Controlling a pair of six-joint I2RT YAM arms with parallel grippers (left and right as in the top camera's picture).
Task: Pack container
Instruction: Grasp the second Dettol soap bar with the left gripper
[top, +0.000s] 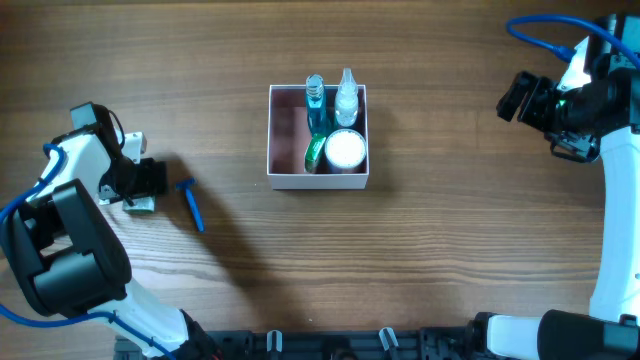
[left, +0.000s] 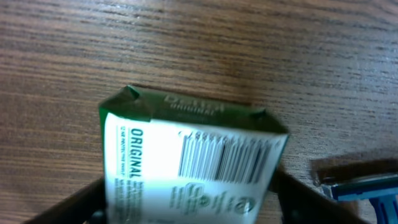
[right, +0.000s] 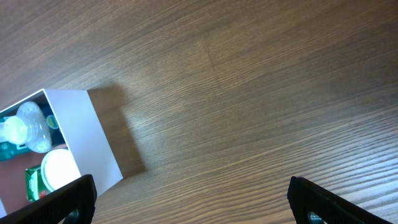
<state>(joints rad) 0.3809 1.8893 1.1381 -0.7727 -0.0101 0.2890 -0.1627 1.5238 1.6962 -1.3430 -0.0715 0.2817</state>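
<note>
A: While left gripper (left: 189, 186) straddles the green box (left: 186, 149), clamp can't be told; right gripper (right: 189, 193) hangs open, empty.
B: Container (top: 318, 181) sits at left's 2 o'clock; square the grip, skirt blue razor (top: 191, 203).

The green-and-white box (left: 186, 162) runs off the bottom edge of the left wrist view, its small print too blurred to read beyond "ORIGINAL"; the fingers (left: 65, 206) of the left gripper (left: 186, 211) show only as dark slivers beside it, and I can't tell whether they press it; the blue razor (left: 364, 186) is cut by the right edge; the container (right: 93, 134) is cropped at the left in the right wrist view.
</note>
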